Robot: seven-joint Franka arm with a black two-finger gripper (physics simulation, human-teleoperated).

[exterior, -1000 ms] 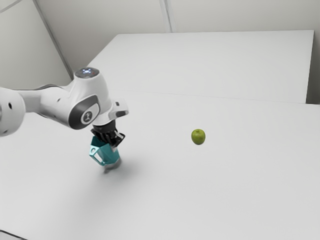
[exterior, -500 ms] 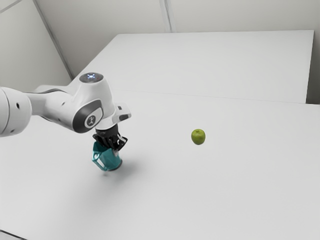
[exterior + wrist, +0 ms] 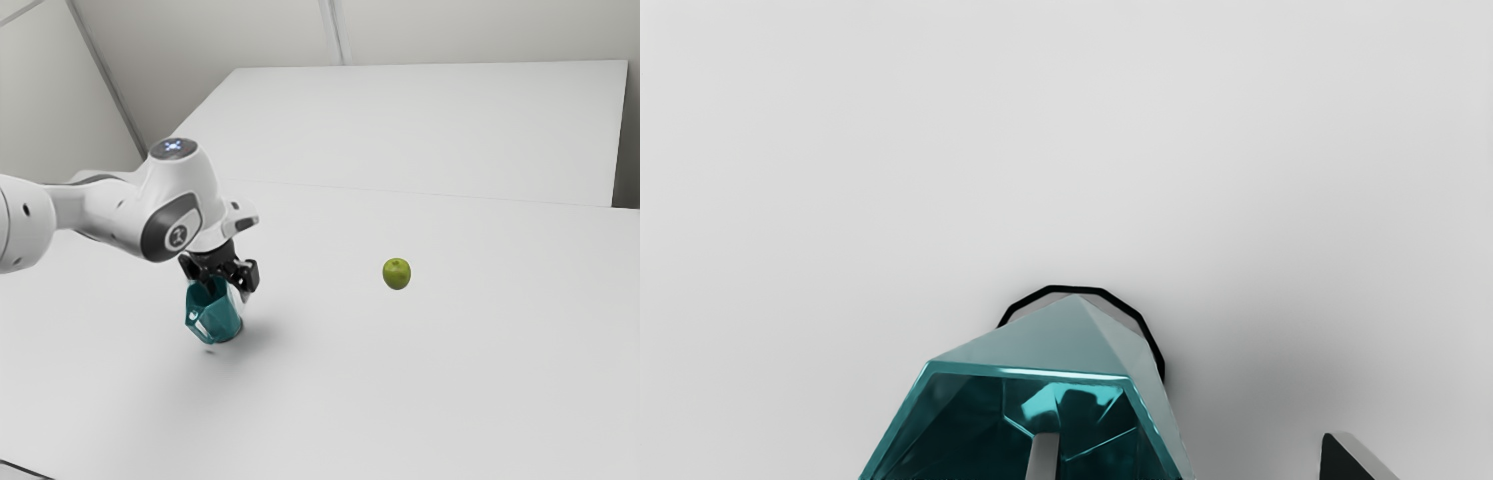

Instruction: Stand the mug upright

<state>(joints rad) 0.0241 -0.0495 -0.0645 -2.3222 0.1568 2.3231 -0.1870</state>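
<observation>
And here's the teal mug (image 3: 222,322), over on the exterior view's left, upright, not leaning! Read that view as a clock face laid over the mug: its mouth opens towards eleven, its foot points towards five, and the angular handle (image 3: 197,325) sticks out at eight. Whether the foot bears on the surface (image 3: 450,390), I can't tell from here.

Right at twelve o'clock, just over the mouth, comes the black claw (image 3: 228,290), and it's open, folks, its two fingers spread wide! The wrist view has it nicely: one finger (image 3: 1043,460) reaches in through the mouth, the other (image 3: 1336,465) hangs outside, well apart from the mug's outer wall. So one wall lies between them, with no grip on it; whether the inner finger touches the mug, I cannot tell. Past the rim, the dark edge of the foot peeks out, and the faceted inside gleams bright teal.

Moving outward, the white arm (image 3: 115,215) reaches in from between nine and ten o'clock, blue lights glowing on its dark cap (image 3: 173,148). Well away from the mug, between two and three, a round green fruit (image 3: 397,274) sits on the pale surface. Farther back, around one, spreads a broad white slab (image 3: 440,130), with a light grey wall (image 3: 480,30) behind it.
</observation>
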